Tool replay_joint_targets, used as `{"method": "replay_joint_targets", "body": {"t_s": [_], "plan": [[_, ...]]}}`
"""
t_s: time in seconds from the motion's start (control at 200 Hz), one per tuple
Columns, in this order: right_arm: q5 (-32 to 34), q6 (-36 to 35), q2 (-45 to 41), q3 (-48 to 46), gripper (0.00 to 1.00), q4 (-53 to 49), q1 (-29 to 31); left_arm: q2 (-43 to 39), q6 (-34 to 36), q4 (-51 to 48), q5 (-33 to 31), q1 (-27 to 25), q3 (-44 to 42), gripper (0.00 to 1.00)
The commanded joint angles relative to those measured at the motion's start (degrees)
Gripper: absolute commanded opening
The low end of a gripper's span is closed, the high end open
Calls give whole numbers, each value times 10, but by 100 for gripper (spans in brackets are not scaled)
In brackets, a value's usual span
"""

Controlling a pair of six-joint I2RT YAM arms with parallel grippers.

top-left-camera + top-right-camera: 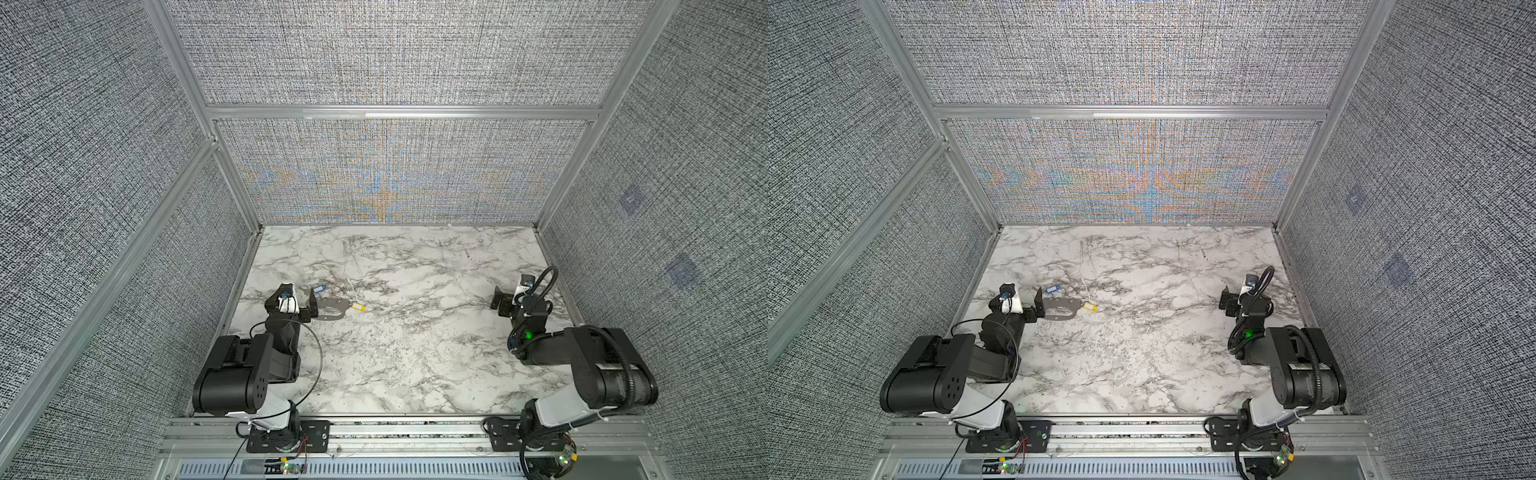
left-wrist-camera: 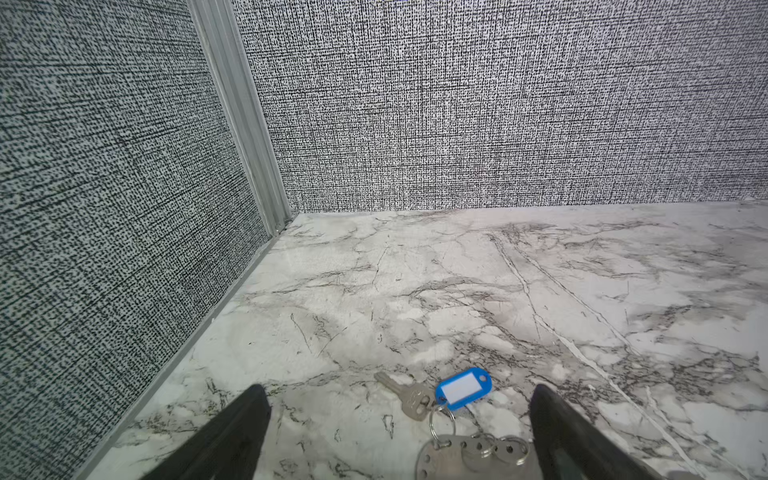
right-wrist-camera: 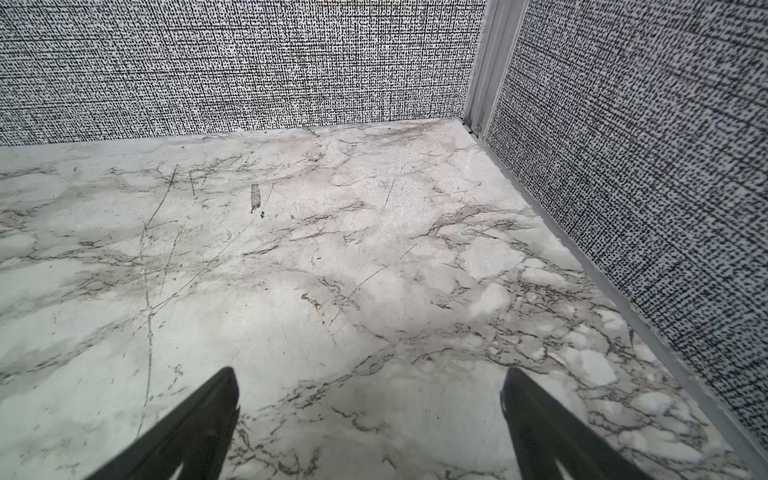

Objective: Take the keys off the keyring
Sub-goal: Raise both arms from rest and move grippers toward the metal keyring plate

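Left tool (image 2: 400, 392): fingers spread, pinching nothing. Right tool (image 3: 370, 376): spread, empty, well apart from the work.

Keyring (image 1: 332, 309) lies flat on the tabletop (image 1: 395, 353), its near end at the left tool's fingertips. The blue-tagged key (image 2: 409, 399) is just ahead, between the fingers. The yellow tag (image 1: 357, 307) is at the ring's far end, toward the right tool.

Count: one keyring, two tags and one key blade seen; yellow's blade is too small to tell. Three split rings (image 2: 442, 419) show.

Handling, likely: light, stiff, thin metal, apt to skid. Pin the plate edge and pull by the thicker plastic tags.
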Motion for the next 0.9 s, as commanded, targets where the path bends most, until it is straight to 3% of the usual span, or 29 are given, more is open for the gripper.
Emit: {"method": "replay_joint_targets", "body": {"t_s": [0.0,0.77,0.896], "plan": [[8,-1,-2,-3,99,12,1,1,1,14,3,0,0,99],[6,-12,-23,-9,99,15,7,-4,-1,14,-4,-1,0,99],[41,-24,-127,28,99,-142,34,-52,-13,-36,-29,0,4,99]]}}
